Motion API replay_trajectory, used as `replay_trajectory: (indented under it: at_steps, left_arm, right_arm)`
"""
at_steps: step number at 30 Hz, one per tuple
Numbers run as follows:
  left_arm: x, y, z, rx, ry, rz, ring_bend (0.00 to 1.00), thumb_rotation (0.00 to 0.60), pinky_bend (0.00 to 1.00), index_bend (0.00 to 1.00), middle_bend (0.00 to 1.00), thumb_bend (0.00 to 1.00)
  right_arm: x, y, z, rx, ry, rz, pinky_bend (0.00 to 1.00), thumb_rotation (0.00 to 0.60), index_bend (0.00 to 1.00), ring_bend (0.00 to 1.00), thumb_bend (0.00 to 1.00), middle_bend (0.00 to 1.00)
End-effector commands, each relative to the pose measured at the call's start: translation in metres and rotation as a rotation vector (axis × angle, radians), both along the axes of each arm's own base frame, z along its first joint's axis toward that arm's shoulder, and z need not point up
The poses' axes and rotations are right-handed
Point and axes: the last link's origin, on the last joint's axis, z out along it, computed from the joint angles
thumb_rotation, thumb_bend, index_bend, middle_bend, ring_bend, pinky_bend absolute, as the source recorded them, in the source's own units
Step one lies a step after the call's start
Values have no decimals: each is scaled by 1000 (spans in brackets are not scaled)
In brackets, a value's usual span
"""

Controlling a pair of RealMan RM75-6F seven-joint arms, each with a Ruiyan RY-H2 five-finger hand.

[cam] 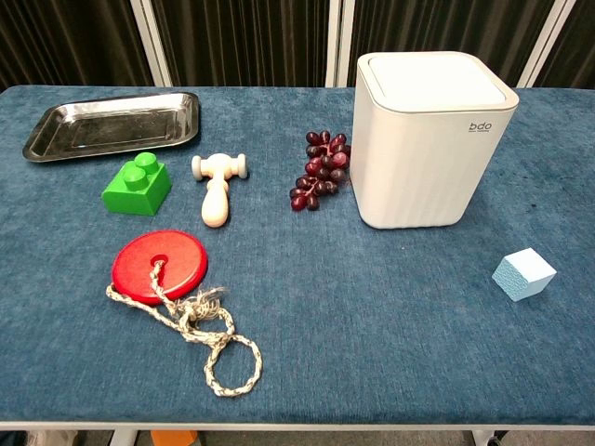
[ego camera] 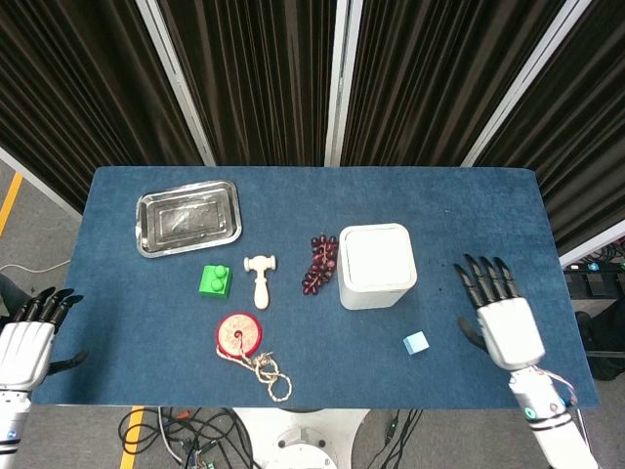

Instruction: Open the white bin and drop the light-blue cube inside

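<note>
The white bin (ego camera: 376, 266) (cam: 430, 139) stands right of the table's middle with its lid down. A light-blue cube (ego camera: 416, 343) (cam: 523, 274) lies on the cloth in front of the bin, to its right. My right hand (ego camera: 502, 319) hovers over the table's right part, fingers spread and empty, a short way right of the cube. Off the table's front left corner, my left hand (ego camera: 27, 342) is open and holds nothing. Neither hand shows in the chest view.
A steel tray (ego camera: 187, 217) sits at the back left. A green brick (ego camera: 215, 280), a wooden mallet (ego camera: 260, 277), a bunch of dark grapes (ego camera: 319, 262) beside the bin, and a red disc with a rope (ego camera: 244, 341) lie across the middle and front.
</note>
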Motion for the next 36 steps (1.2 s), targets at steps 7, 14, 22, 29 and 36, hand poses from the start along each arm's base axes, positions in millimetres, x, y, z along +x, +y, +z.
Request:
replay_trajectory:
  at_steps: [7, 14, 22, 29, 36]
  left_arm:
    - [-5, -1, -2, -12, -3, 18, 80, 600, 182, 204, 147, 38]
    - [-8, 0, -2, -16, -9, 21, 80, 600, 182, 204, 147, 38]
    - [-11, -1, -2, -19, -12, 27, 80, 600, 182, 204, 148, 38]
    - [-10, 0, -2, -16, -10, 20, 80, 600, 182, 204, 147, 38]
    - [-9, 0, -2, -21, -9, 20, 80, 600, 183, 205, 147, 38]
  right_arm:
    - [44, -31, -39, 121, 24, 92, 0, 591, 0, 0, 191, 141]
    - [45, -34, -52, 169, 15, 70, 0, 592, 0, 0, 199, 262]
    - [36, -30, -61, 210, 17, 45, 0, 591, 0, 0, 204, 298]
    - [42, -29, -54, 164, -29, 84, 0, 590, 0, 0, 203, 236]
    - [36, -7, -13, 63, -55, 141, 0, 595, 0, 0, 198, 4]
